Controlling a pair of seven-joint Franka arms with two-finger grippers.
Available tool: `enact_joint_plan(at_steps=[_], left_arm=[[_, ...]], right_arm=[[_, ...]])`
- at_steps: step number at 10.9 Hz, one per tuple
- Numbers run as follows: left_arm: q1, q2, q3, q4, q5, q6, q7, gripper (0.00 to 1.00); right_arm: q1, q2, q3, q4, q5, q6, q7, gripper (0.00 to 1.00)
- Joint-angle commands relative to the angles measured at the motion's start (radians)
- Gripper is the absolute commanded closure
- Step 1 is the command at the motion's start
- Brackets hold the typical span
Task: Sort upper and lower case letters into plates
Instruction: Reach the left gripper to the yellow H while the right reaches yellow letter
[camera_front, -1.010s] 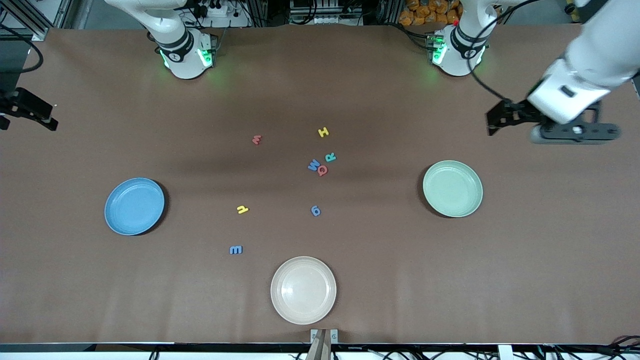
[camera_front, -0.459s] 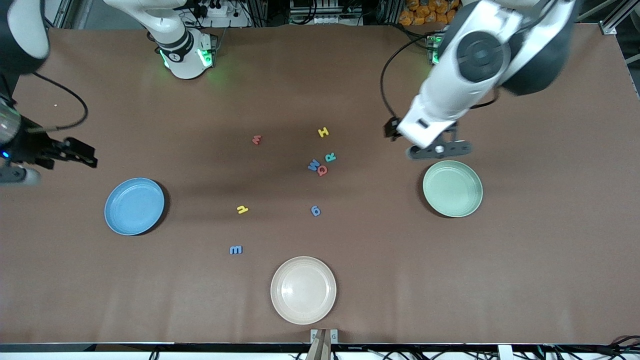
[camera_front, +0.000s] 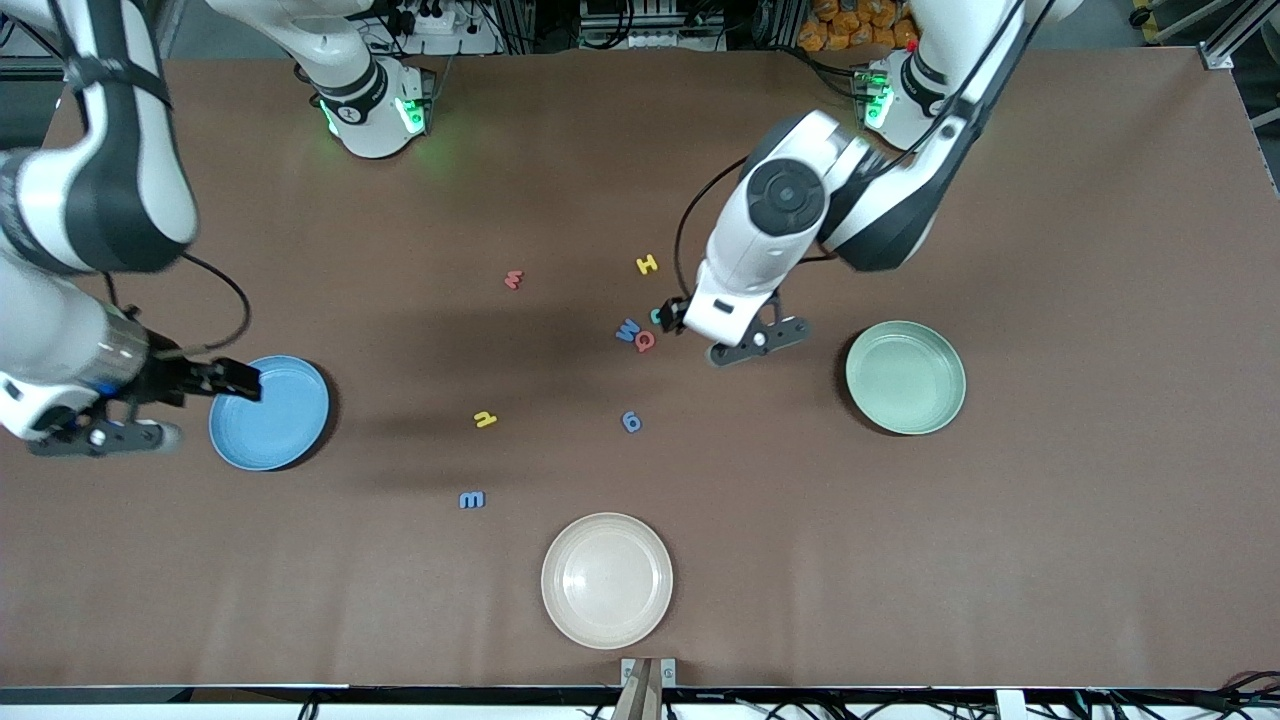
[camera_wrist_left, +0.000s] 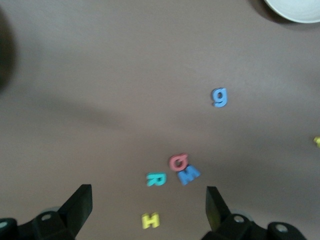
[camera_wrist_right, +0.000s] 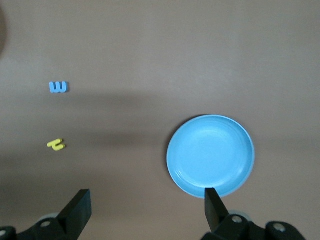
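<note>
Several small foam letters lie mid-table: a yellow H (camera_front: 647, 264), a teal R (camera_wrist_left: 156, 179), a red Q (camera_front: 645, 342) touching a blue M (camera_front: 628, 330), a blue g (camera_front: 631, 421), a red letter (camera_front: 513, 279), a yellow h (camera_front: 485, 419) and a blue m (camera_front: 472, 499). The sky-blue plate (camera_front: 268, 412) is toward the right arm's end of the table. The mint plate (camera_front: 905, 377) is toward the left arm's end. My left gripper (camera_front: 672, 318) hangs open and empty over the R and H (camera_wrist_left: 150, 220). My right gripper (camera_front: 240, 380) is open and empty over the blue plate's rim (camera_wrist_right: 210, 155).
A cream-white plate (camera_front: 606, 579) sits nearest the front camera, at the table's middle. Both arm bases stand along the table's back edge. Brown tabletop stretches around the plates and letters.
Both arms swung in from the table's ends. The left gripper came over the letter cluster, the right gripper over the blue plate's edge. Letters and plates have not moved.
</note>
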Motion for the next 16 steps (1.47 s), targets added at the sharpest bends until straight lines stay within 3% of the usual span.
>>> enact_joint_plan(at_steps=[1,2,5,8,11,14,16], left_arm=[[-0.041,0.102,0.003,0.025,-0.012,0.098,-0.103,0.0],[-0.074,0.139,0.006,0.027,-0.001,0.152,-0.204,0.0],[-0.165,0.174,0.001,0.022,0.193,0.163,-0.43,0.0],[-0.222,0.165,-0.003,-0.025,0.264,0.09,-0.455,0.0],[-0.225,0.167,-0.055,-0.103,0.326,0.124,-0.459,0.0],[-0.226,0.162,-0.066,-0.215,0.326,0.333,-0.496,0.0],[-0.225,0.165,-0.066,-0.243,0.327,0.347,-0.495,0.0]], right_arm=[[0.026,0.083,-0.004,0.021,0.007,0.077,0.067,0.0],[0.033,0.12,-0.002,0.03,0.009,0.099,0.067,0.0],[0.104,0.217,-0.004,0.093,0.006,0.129,0.143,0.0],[0.138,0.232,-0.004,0.082,0.006,0.16,0.344,0.0],[0.161,0.266,-0.004,0.078,0.015,0.166,0.572,0.0],[0.175,0.239,-0.002,-0.075,0.02,0.296,0.709,0.0],[0.203,0.232,-0.004,-0.137,0.021,0.34,0.792,0.0]])
